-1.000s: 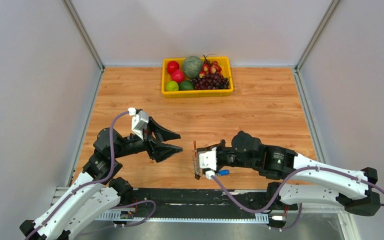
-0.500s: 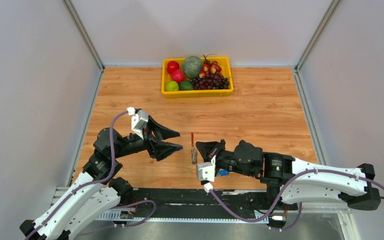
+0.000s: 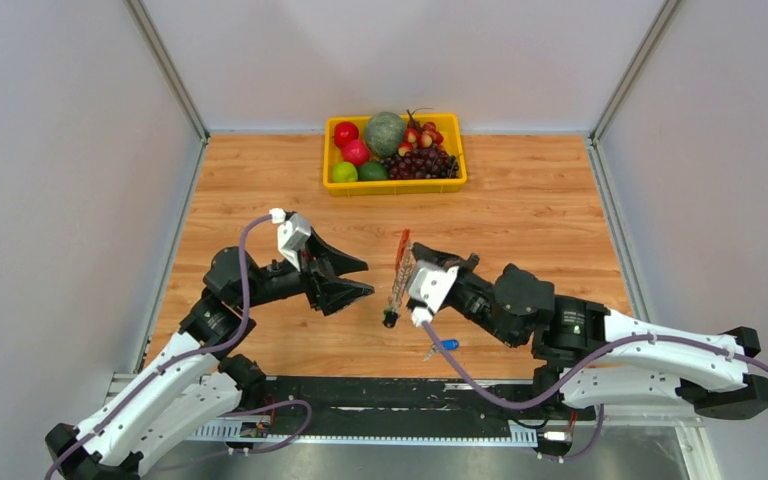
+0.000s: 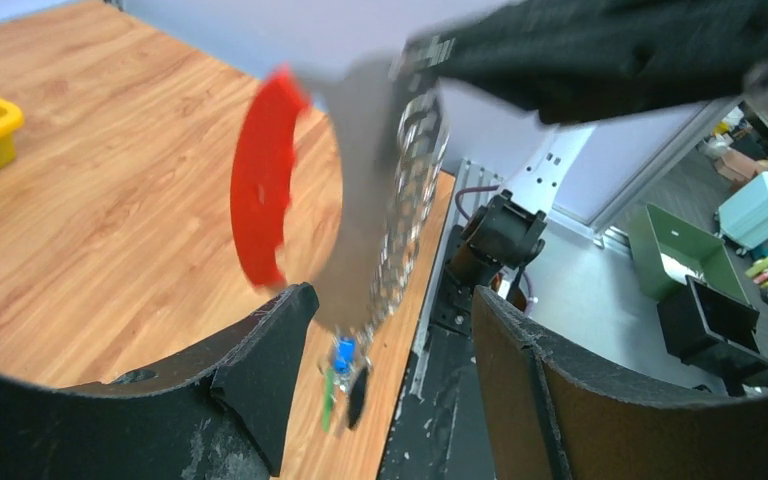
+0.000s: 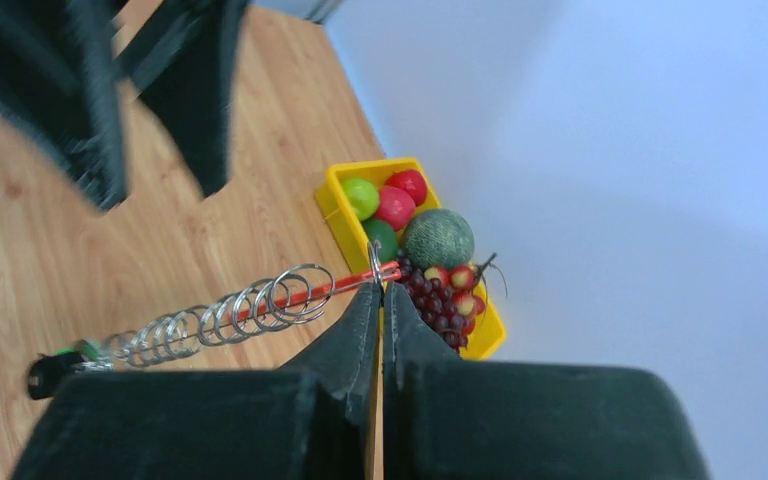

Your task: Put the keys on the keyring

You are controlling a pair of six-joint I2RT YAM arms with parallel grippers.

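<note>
Top external shows my right gripper clenched on the keyring, red key alongside, up off the table. The left gripper gapes empty just beside it. This view and left wrist catch the blue key lying loose, so that's left, I reckon. Right wrist shows the pinch up close, but I can't tell if red's threaded.

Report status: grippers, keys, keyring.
Left gripper open, empty. Right gripper shut on keyring, red key alongside. Blue key loose on table. Nothing blocking.
</note>
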